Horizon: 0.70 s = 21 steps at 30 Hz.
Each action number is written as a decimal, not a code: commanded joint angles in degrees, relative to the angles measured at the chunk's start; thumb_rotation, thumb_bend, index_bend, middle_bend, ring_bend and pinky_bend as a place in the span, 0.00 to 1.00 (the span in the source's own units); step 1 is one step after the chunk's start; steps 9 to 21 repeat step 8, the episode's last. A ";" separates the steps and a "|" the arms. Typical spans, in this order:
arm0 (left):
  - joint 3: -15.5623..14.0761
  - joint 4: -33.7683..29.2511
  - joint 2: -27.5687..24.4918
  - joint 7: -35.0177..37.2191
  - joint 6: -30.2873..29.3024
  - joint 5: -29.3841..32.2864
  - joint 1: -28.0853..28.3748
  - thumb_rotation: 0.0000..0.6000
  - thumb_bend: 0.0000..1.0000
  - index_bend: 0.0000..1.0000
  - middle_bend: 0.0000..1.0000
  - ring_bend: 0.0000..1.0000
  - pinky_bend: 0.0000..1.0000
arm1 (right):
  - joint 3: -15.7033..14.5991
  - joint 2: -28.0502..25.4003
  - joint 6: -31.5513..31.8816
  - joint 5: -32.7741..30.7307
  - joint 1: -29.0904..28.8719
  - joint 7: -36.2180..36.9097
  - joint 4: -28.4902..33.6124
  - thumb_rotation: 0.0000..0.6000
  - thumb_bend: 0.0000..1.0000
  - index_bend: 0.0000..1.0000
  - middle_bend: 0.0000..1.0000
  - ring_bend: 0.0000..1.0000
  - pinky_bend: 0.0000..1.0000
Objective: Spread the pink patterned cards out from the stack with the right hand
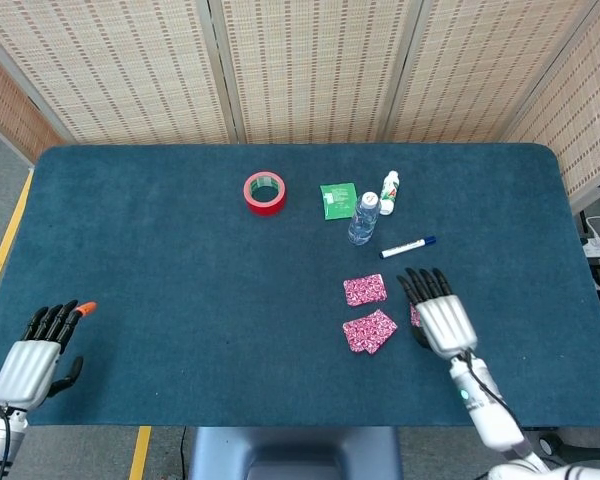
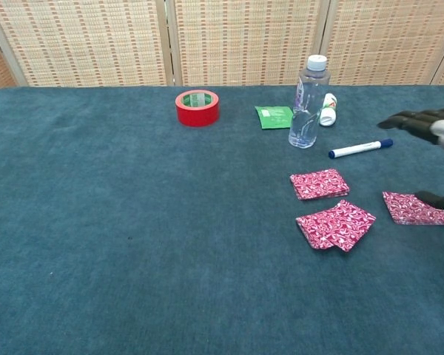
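Pink patterned cards [image 2: 333, 222] are laid in three separate groups on the worktop [image 1: 180, 260]. Right hand [image 1: 442, 318] is held flat above the rightmost, fingers spread, nothing grasped; left hand [image 1: 30, 362] likewise idle.

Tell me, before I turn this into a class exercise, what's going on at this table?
A two-armed robot is spreading pink patterned cards over a blue table. They lie in three separate groups. Its right hand hovers open above the rightmost group, holding nothing. The left hand sits idle at the near left edge, far from the cards.
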State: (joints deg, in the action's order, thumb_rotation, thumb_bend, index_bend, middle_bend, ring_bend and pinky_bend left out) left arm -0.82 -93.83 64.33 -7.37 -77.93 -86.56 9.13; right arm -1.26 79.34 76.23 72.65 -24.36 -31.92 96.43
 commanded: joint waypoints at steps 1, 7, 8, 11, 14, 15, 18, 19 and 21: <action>0.25 1.37 0.91 1.05 -0.83 -0.85 0.14 1.00 0.48 0.00 0.00 0.00 0.03 | -6.86 -3.56 11.34 11.47 9.29 6.75 -3.17 1.00 0.27 0.00 0.00 0.00 0.00; 0.52 2.84 2.22 1.11 -3.93 -2.92 -0.46 1.00 0.47 0.00 0.00 0.00 0.02 | -5.00 -3.84 12.47 13.33 10.59 10.10 -4.18 1.00 0.27 0.00 0.00 0.00 0.00; 0.51 3.32 2.51 1.41 -4.62 -3.42 -0.64 1.00 0.47 0.00 0.00 0.00 0.02 | -4.64 -3.98 11.98 13.04 10.65 10.04 -4.24 1.00 0.27 0.00 0.00 0.00 0.00; 0.51 3.32 2.51 1.41 -4.62 -3.42 -0.64 1.00 0.47 0.00 0.00 0.00 0.02 | -4.64 -3.98 11.98 13.04 10.65 10.04 -4.24 1.00 0.27 0.00 0.00 0.00 0.00; 0.51 3.32 2.51 1.41 -4.62 -3.42 -0.64 1.00 0.47 0.00 0.00 0.00 0.02 | -4.64 -3.98 11.98 13.04 10.65 10.04 -4.24 1.00 0.27 0.00 0.00 0.00 0.00; 0.51 3.32 2.51 1.41 -4.62 -3.42 -0.64 1.00 0.47 0.00 0.00 0.00 0.02 | -4.64 -3.98 11.98 13.04 10.65 10.04 -4.24 1.00 0.27 0.00 0.00 0.00 0.00; 0.51 3.32 2.51 1.41 -4.62 -3.42 -0.64 1.00 0.47 0.00 0.00 0.00 0.02 | -4.64 -3.98 11.98 13.04 10.65 10.04 -4.24 1.00 0.27 0.00 0.00 0.00 0.00; 0.51 3.32 2.51 1.41 -4.62 -3.42 -0.64 1.00 0.47 0.00 0.00 0.00 0.02 | -4.64 -3.98 11.98 13.04 10.65 10.04 -4.24 1.00 0.27 0.00 0.00 0.00 0.00; 0.51 3.32 2.51 1.41 -4.62 -3.42 -0.64 1.00 0.47 0.00 0.00 0.00 0.02 | -4.64 -3.98 11.98 13.04 10.65 10.04 -4.24 1.00 0.27 0.00 0.00 0.00 0.00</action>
